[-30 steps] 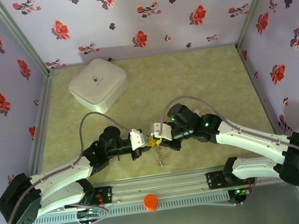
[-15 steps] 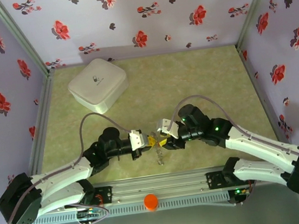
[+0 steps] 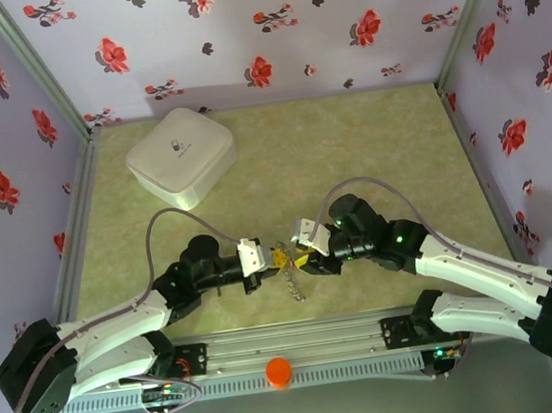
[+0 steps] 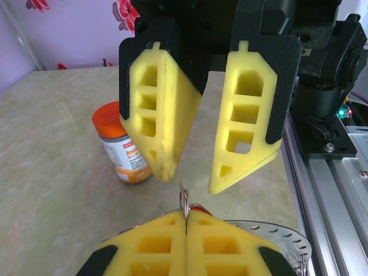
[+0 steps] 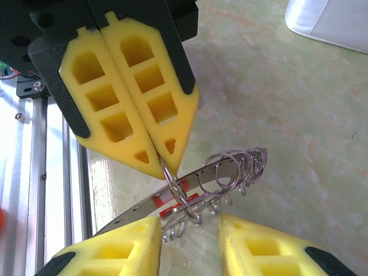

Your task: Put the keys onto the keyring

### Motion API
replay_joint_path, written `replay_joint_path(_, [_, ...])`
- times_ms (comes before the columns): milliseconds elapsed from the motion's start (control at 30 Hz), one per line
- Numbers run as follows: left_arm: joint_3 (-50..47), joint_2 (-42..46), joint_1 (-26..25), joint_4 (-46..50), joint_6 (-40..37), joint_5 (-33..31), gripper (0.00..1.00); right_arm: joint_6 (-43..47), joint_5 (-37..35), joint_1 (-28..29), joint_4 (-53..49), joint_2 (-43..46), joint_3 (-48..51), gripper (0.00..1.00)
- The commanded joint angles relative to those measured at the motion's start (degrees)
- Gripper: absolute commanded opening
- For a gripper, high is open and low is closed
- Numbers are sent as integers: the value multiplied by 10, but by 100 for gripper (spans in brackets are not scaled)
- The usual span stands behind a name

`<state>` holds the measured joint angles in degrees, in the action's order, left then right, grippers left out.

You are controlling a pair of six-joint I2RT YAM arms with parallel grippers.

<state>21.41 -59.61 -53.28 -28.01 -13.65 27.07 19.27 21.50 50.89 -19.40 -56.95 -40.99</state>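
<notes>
Keyring [image 4: 184,200] upright (edge-on) between left fingers [image 4: 150,246]

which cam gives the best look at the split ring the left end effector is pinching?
Right wrist: the split ring shows as open loops just below the shut left end effector. Left wrist sees it edge-on, a thin sliver above the pads. Top external: too small to make out.

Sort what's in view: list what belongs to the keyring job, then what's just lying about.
Job in hand:
- keyring, one loop pinched in the shut left tool
- red key tag among the loops
- right tool, open

Lying about:
- white box
- orange-capped bottle
</notes>
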Motion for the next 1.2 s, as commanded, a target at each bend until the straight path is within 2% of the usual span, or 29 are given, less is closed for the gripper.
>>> replay_joint_path(0, [-5, 12, -3, -34, 8, 13, 0, 14, -7, 3, 21, -5, -2, 30])
replay_joint_path(200, [-4, 14, -2, -30, 7, 17, 0, 21, -9, 9, 23, -18, -8, 27])
replay_joint_path(400, [-5, 17, -3, -27, 5, 17, 0, 30, -12, 9, -3, -17, -14, 7])
replay_joint_path(600, [2, 19, -3, -24, 5, 28, 0, 45, -43, 9, -46, -27, -25, 3])
replay_joint_path(733, [10, 21, -3, -25, 8, 31, 0, 40, -31, 10, -42, -47, -30, 2])
replay_joint_path(867, [11, 23, -2, -27, 13, 34, 0, 26, -12, 11, -18, -56, -29, 5])
replay_joint_path(1000, [4, 25, -3, -28, 10, 32, 0, 22, -12, 11, 1, -29, -13, 18])
replay_joint_path(1167, [-5, 17, -3, -53, 20, 30, 0, 27, 18, 10, 29, 19, 17, 23])
